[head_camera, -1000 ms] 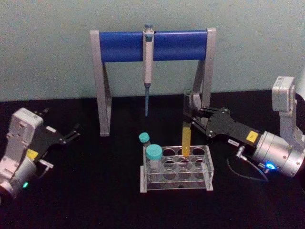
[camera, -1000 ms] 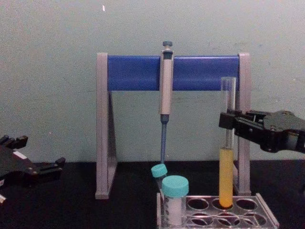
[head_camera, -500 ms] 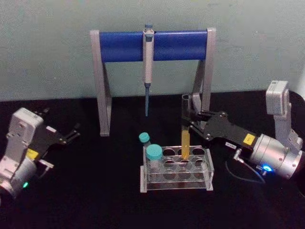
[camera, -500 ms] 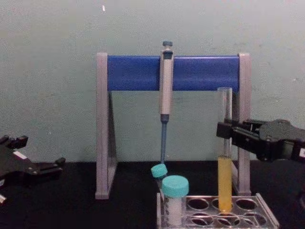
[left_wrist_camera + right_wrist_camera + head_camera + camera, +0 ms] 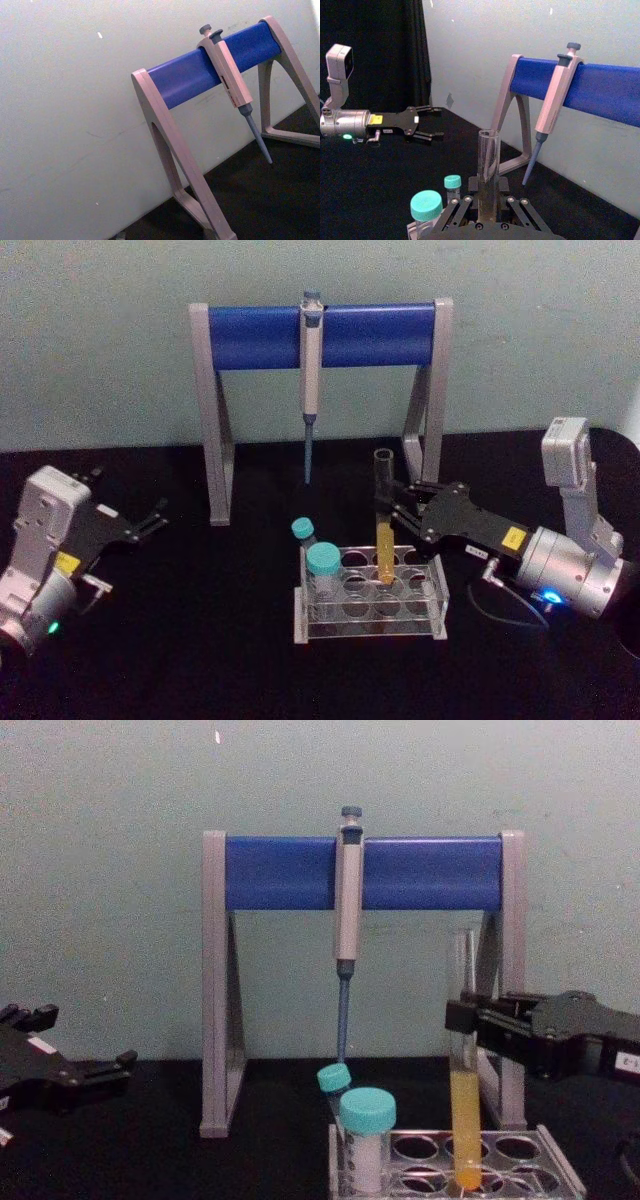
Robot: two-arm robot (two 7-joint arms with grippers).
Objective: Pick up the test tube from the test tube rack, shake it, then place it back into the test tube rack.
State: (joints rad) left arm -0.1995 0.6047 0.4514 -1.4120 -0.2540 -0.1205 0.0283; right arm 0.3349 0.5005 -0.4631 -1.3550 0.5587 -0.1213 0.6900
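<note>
Jaws of the right gripper [image 5: 385, 502] are clamping the tube [image 5: 385, 545] at mid-height, holding it near upright, its yellow end just above the rack [image 5: 436, 606]; the left gripper [image 5: 155, 518] is hanging over the worktop [image 5: 200, 640] far left, jaws spread

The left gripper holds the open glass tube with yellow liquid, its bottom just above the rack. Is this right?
Not the left: the head view shows the right gripper shut on the test tube; the left gripper sits open, apart. The bottom is just above the test tube rack.
</note>
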